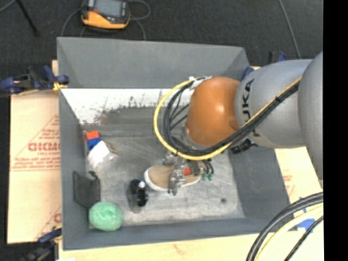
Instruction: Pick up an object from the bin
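Observation:
My gripper (175, 181) is low in the middle of the bin, under the arm's orange cover. It is right over the middle of a tan oval thing with a white rim (157, 176) that lies flat on the floor. A small red and green piece (197, 172) shows just to the gripper's right. To the left of the oval thing lies a small black thing with a white spot (137, 192).
A green spongy ball (105, 216) sits in the near left corner, with a flat black pouch (86, 189) just above it. A clear white bottle with an orange and blue end (98, 149) lies by the left wall. The arm covers the right back part.

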`<state>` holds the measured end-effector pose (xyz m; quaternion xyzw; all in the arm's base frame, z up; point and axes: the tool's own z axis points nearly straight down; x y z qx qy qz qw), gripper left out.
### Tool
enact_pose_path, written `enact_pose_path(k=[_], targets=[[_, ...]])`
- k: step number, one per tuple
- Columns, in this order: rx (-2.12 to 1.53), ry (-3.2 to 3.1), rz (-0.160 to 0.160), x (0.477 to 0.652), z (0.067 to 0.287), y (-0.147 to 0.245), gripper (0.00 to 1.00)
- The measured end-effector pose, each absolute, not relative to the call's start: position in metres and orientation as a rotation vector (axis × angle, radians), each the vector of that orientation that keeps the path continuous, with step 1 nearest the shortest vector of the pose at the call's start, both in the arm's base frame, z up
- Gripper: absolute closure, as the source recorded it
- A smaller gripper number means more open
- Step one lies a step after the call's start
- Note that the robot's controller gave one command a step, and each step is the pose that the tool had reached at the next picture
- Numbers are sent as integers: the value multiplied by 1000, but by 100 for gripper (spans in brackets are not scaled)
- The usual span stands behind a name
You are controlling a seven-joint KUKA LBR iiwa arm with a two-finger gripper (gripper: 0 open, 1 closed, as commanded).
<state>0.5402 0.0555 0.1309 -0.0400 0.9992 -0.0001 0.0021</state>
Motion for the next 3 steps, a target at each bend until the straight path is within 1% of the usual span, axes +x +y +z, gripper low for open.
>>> enact_pose_path(k=[3], targets=[[-122, 3135, -1, 540, 157, 55, 100]])
